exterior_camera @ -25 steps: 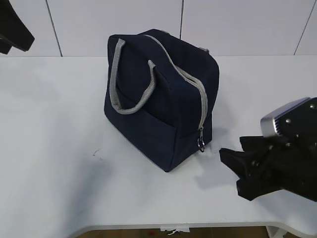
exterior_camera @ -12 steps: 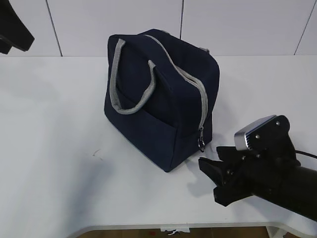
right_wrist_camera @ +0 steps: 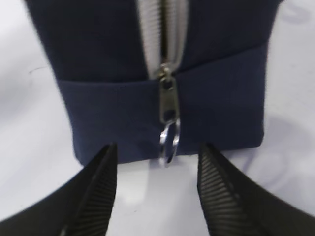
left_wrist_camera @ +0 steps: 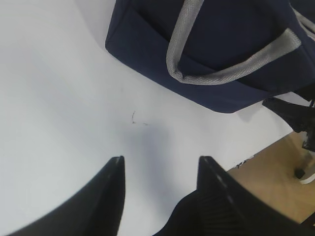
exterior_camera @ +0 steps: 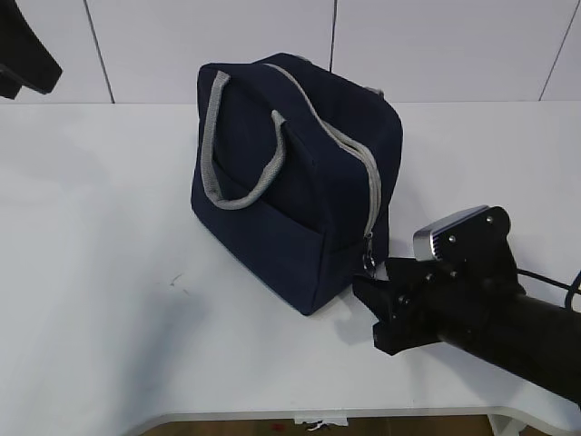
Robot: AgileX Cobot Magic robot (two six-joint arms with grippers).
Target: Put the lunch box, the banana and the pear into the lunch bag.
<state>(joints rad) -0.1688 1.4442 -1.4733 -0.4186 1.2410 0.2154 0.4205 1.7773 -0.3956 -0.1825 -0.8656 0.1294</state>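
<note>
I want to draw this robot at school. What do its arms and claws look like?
Both are black. The right gripper has two flat fingers with ribbed inner faces, and the left gripper looks alike. The right arm is chunky, with a silver-grey camera box on top and a thin black cable behind.

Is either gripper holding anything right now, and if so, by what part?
Nothing is held. The right gripper stands open just short of the lunch bag's zipper ring pull, and the left gripper is open above the bare table.
</note>
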